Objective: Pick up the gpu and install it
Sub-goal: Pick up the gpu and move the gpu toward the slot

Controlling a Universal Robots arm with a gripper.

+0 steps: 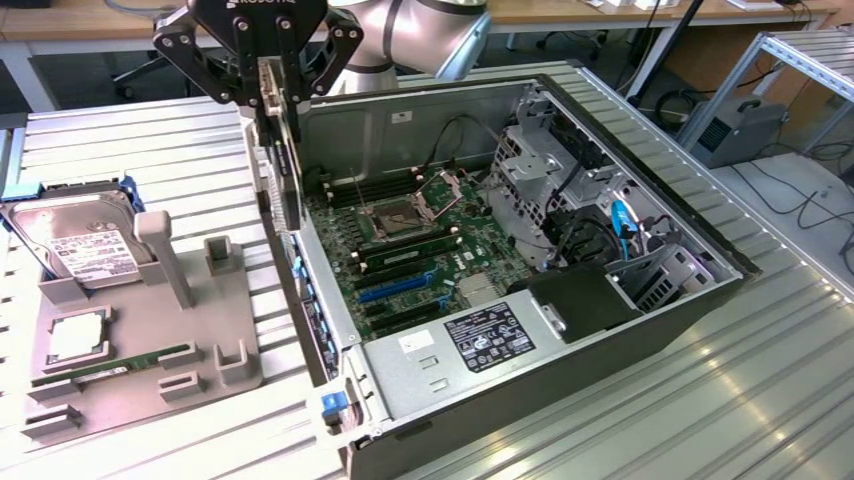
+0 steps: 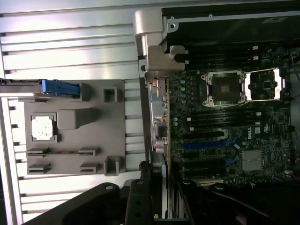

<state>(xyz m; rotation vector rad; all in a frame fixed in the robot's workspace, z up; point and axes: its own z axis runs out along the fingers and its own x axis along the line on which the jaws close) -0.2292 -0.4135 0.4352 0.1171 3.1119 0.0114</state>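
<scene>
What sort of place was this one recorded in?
Probably a robotics lab bench set up for PC assembly: a black robot gripper holds a flat green-and-black gpu card by an open silver-and-black computer case on a ribbed aluminium table, with wooden desks behind.

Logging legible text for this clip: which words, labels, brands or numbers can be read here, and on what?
"ROBOTI", cut off at the frame edge: on the gripper holding the gpu.
"DELL", sideways: on the motherboard.
Too small to read: hard drive label, power supply label, white sticker on the case wall.
</scene>
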